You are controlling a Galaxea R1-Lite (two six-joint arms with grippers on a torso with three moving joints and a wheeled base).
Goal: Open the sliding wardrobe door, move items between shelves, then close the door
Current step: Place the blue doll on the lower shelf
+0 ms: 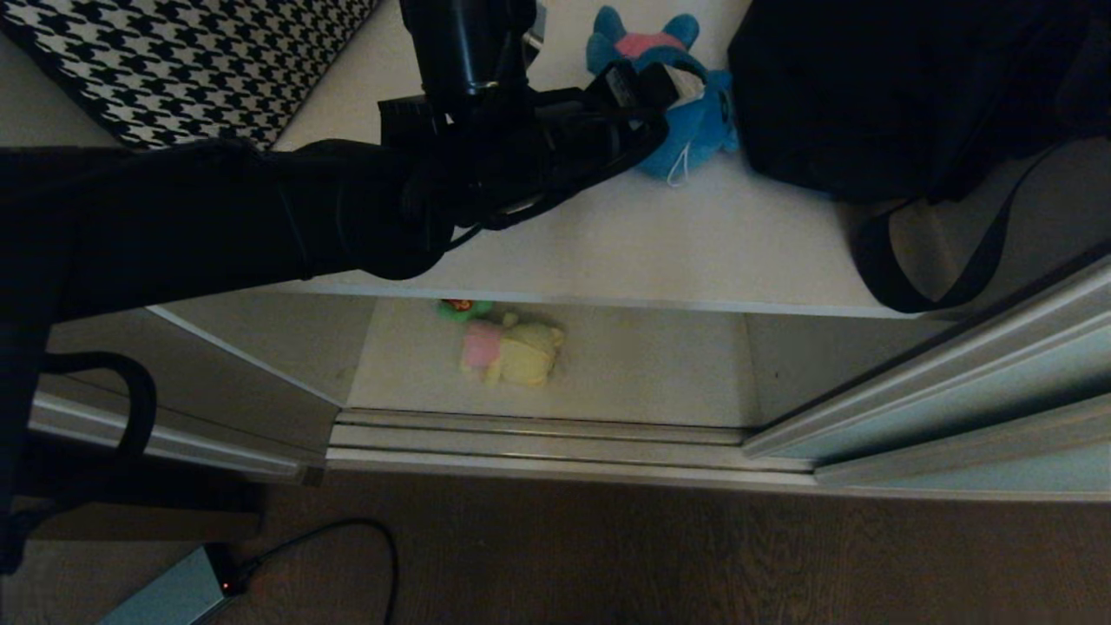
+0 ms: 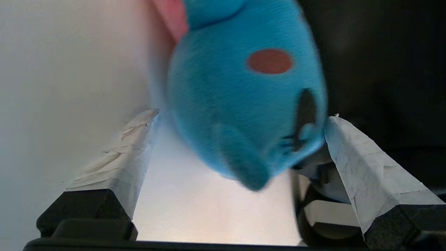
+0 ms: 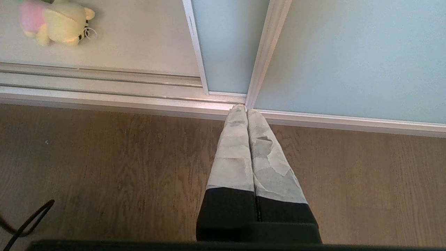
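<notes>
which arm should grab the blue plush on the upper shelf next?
Left. The left gripper is already at the blue plush on the upper shelf, open, with the toy between its fingers. The right gripper is shut, down by the floor near the door frame.

Black bag (image 1: 877, 95) crowding blue plush (image 1: 694, 121), seemingly.

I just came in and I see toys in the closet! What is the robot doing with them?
The robot has reached its left hand onto the upper shelf, with the fingers spread wide around the blue plush toy. It has not squeezed it yet. The yellow plush toy lies on the lower shelf. The sliding wardrobe door is pushed aside, so the wardrobe is open. The right hand is shut and hangs idle over the wooden floor.
</notes>
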